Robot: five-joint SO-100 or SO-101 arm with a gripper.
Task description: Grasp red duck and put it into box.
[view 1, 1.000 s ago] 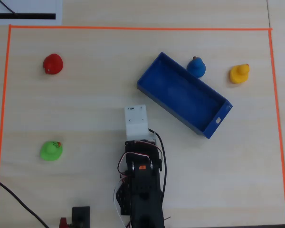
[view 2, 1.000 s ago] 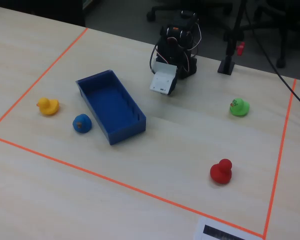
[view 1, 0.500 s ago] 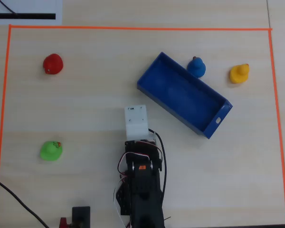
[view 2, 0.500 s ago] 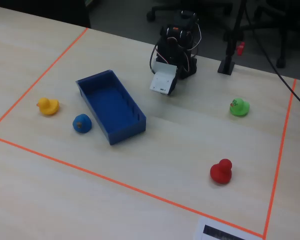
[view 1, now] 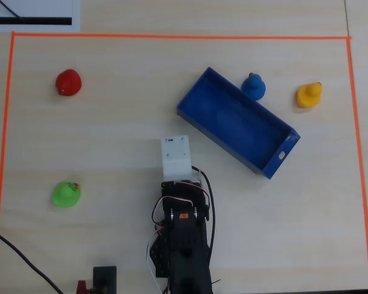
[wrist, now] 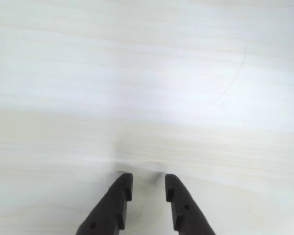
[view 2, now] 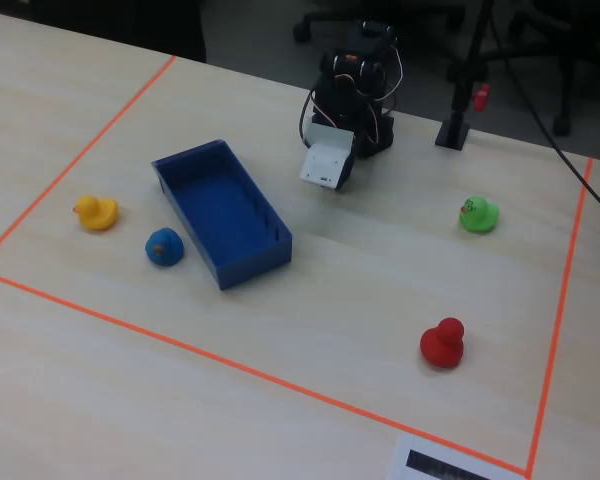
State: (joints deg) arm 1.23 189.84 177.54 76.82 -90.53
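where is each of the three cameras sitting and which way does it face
Overhead view: straight above the table, looking down; arm enters from the bottom edge, box centre, red duck upper left.
Wrist view: rides on the arm, looking down at bare tabletop; only the tool shows, slightly open.
Fixed view: across the table, facing the arm's front, angled down; whole arm at top.
Overhead and fixed share the box, red duck, green duck, blue duck, yellow duck.
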